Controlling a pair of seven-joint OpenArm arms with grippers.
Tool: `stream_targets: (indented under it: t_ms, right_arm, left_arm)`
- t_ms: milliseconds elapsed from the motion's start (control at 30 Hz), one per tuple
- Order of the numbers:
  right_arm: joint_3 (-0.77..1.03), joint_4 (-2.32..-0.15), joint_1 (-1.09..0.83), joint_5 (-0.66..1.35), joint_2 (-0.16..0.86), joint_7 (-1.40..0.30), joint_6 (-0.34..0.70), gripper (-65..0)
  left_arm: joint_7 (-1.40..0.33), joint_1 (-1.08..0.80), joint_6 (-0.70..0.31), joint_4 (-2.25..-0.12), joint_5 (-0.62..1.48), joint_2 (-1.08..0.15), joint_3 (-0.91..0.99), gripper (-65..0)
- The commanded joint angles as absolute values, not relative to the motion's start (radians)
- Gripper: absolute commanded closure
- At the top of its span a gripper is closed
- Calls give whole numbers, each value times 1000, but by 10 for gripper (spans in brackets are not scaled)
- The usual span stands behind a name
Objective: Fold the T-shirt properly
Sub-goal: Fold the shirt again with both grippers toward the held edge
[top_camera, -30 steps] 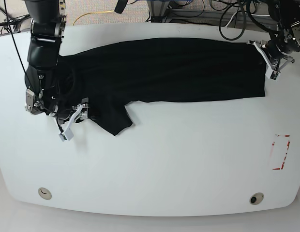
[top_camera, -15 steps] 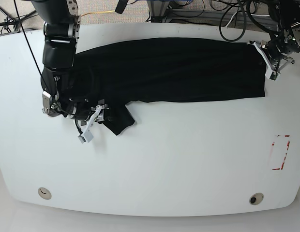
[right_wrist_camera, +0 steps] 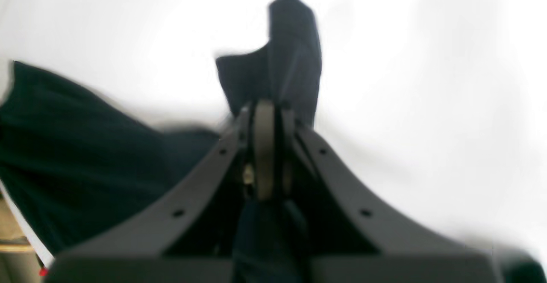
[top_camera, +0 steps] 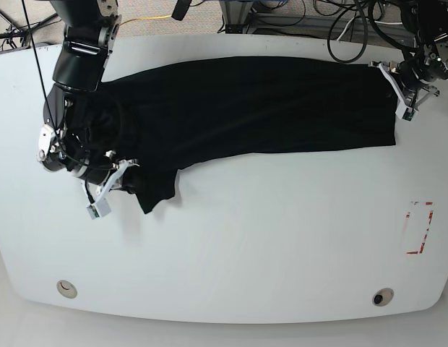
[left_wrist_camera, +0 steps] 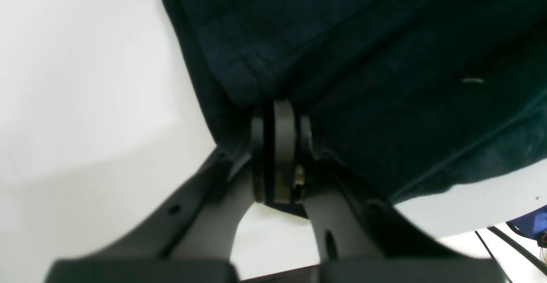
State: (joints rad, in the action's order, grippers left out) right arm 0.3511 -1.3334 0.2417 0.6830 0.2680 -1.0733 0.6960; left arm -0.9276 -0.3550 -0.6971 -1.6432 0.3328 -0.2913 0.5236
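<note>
Shirt: the black T-shirt [top_camera: 246, 105] was held up at both ends over the white table [top_camera: 282, 246] as a long band, its far end under the left tool and its sleeve end bunched at the right tool.
Long axis: it ran from one tool straight to the other, across the table's width; the hem end pointed to the left tool, the sleeve flap [top_camera: 157, 191] hung off the band beside the right tool.
Left tool: the left tool [left_wrist_camera: 280, 116] was clamped tight on the shirt's corner edge, cloth spreading away ahead of its tips.
Right tool: the right tool [right_wrist_camera: 265, 112] was closed on a pinch of the sleeve, a dark peak of cloth standing up just beyond its tips; the wrist view was blurred, so how deep the bite went could not be told.
Step in hand: probably taking hold at both ends to fold the band over.
Doing it well: both tools should rise level and together, keeping the cloth taut between them, so the loose sleeve flap tucks in rather than trails.
</note>
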Motion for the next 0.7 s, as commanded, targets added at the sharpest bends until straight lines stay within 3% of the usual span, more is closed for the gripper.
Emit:
stream_targets:
  t_ms: [0, 300, 667]
  right_arm:
    - [421, -1412, 214, 694, 282, -1112, 698, 0]
    - [593, -1662, 15, 694, 282, -1216, 698, 0]
    - [604, -1925, -173, 785, 248, -1230, 698, 0]
  left_arm:
    - [-938, -358, -698, -1655, 315, -305, 527, -4]
    - [-938, -358, -698, -1652, 315, -305, 526, -4]
    - [-938, -358, -698, -1650, 315, -306, 524, -4]
